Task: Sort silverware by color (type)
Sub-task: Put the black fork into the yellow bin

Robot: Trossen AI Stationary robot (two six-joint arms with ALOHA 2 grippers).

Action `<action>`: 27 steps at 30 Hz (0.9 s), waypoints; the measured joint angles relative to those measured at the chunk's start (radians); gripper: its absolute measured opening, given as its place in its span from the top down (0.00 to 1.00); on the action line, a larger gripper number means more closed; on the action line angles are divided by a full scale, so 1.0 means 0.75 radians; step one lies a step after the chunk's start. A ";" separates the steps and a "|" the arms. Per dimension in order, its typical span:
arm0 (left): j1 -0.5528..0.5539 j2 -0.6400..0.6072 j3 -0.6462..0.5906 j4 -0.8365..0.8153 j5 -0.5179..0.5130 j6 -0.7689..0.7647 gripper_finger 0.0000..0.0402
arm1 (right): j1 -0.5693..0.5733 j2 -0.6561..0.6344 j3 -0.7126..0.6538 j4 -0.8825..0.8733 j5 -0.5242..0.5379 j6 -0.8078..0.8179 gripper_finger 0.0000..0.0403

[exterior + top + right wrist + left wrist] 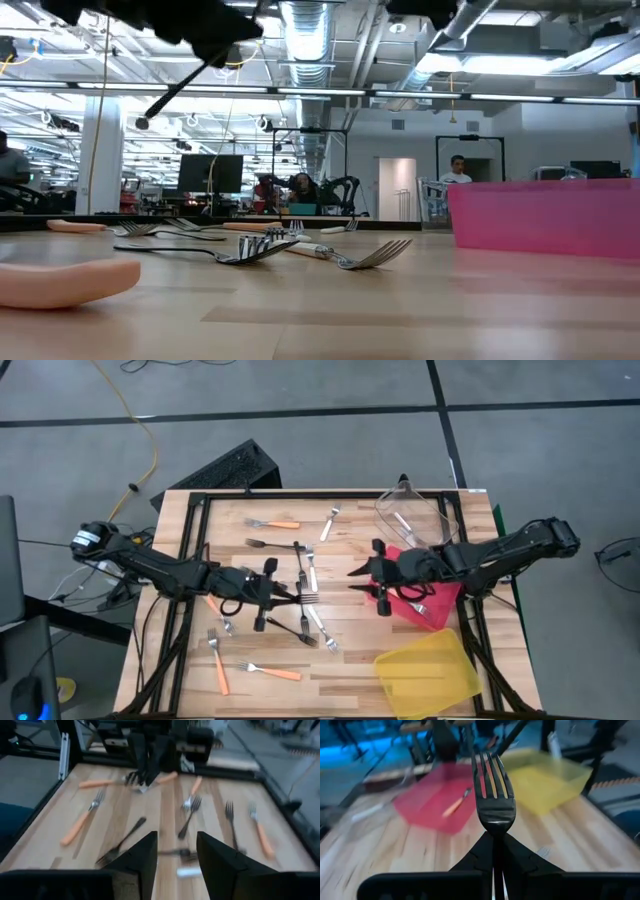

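While most forks point(300, 575) litter the bench point(340, 660), the left end effector point(495, 851) grips a black fork point(494, 790); the right end effector point(176, 857) hangs released.

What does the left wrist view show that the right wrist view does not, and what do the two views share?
Only the left wrist view: the left gripper shut on a black fork, tines pointing away from the wrist, with the red bin and yellow bin beyond it.

Only the right wrist view: the right gripper, open and empty, above loose orange-handled forks and dark forks scattered on the boards.

Both: the wooden table, and each view looks across it toward the other arm.
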 joint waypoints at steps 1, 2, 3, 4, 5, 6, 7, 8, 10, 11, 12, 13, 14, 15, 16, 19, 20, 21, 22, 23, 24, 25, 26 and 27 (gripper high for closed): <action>0.004 0.000 0.000 0.030 0.021 0.014 0.99 | 0.006 0.010 0.000 0.032 0.000 -0.025 0.58; 0.006 0.000 0.000 0.061 0.032 0.033 0.99 | 0.014 0.017 0.000 0.061 -0.001 -0.053 0.57; 0.008 0.000 0.000 0.096 0.041 0.050 0.99 | 0.024 0.020 0.000 0.075 -0.001 -0.082 0.54; 0.009 0.000 0.000 0.133 0.049 0.074 0.99 | 0.033 0.026 -0.002 0.089 -0.001 -0.108 0.52; 0.009 0.000 0.001 0.171 0.059 0.101 0.99 | 0.040 0.049 -0.001 0.134 -0.001 -0.139 0.49; 0.009 -0.001 0.001 0.207 0.069 0.127 0.99 | 0.044 0.073 0.004 0.187 -0.002 -0.167 0.46; 0.010 -0.001 0.001 0.243 0.079 0.151 0.98 | 0.049 0.086 0.004 0.216 -0.002 -0.199 0.43; 0.014 -0.001 0.001 0.276 0.094 0.170 0.98 | 0.049 0.094 -0.005 0.220 -0.003 -0.229 0.40; 0.031 -0.001 0.003 0.318 0.141 0.190 0.98 | 0.039 0.160 0.002 0.382 -0.002 -0.277 0.35; 0.040 -0.001 0.003 0.326 0.151 0.191 0.98 | 0.032 0.181 0.008 0.441 -0.002 -0.304 0.33; 0.050 -0.001 0.003 0.335 0.166 0.191 0.98 | 0.030 0.189 0.001 0.454 -0.002 -0.327 0.32; 0.059 -0.001 0.003 0.347 0.182 0.191 0.98 | 0.027 0.207 -0.007 0.484 -0.001 -0.347 0.31; 0.067 -0.001 0.003 0.355 0.194 0.191 0.98 | 0.024 0.238 -0.002 0.574 -0.003 -0.363 0.31; 0.072 -0.001 0.003 0.363 0.200 0.192 0.98 | 0.017 0.265 0.008 0.621 -0.006 -0.380 0.31; 0.076 -0.001 0.003 0.373 0.201 0.194 0.98 | 0.011 0.278 0.001 0.636 -0.006 -0.390 0.30; 0.086 -0.001 0.003 0.375 0.204 0.210 0.98 | -0.004 0.334 0.002 0.744 -0.029 -0.409 0.30; 0.087 -0.001 0.003 0.379 0.203 0.220 0.98 | -0.011 0.346 0.000 0.764 -0.036 -0.412 0.30; 0.087 -0.001 0.003 0.383 0.203 0.232 0.98 | -0.015 0.360 -0.002 0.796 -0.036 -0.414 0.30; 0.087 -0.001 0.002 0.386 0.203 0.242 0.98 | -0.020 0.376 -0.001 0.837 -0.038 -0.414 0.30; 0.087 -0.001 0.003 0.389 0.203 0.247 0.98 | -0.024 0.386 -0.001 0.862 -0.039 -0.415 0.30; 0.087 -0.001 0.003 0.389 0.204 0.250 0.98 | -0.028 0.389 -0.001 0.873 -0.041 -0.417 0.30; 0.087 -0.001 0.002 0.386 0.204 0.249 0.98 | -0.030 0.389 -0.002 0.884 -0.041 -0.421 0.30; 0.087 -0.001 0.002 0.385 0.204 0.242 0.98 | -0.035 0.388 -0.001 0.889 -0.041 -0.423 0.30; 0.090 -0.001 0.002 0.383 0.203 0.225 0.98 | -0.035 0.386 -0.001 0.891 -0.041 -0.424 0.30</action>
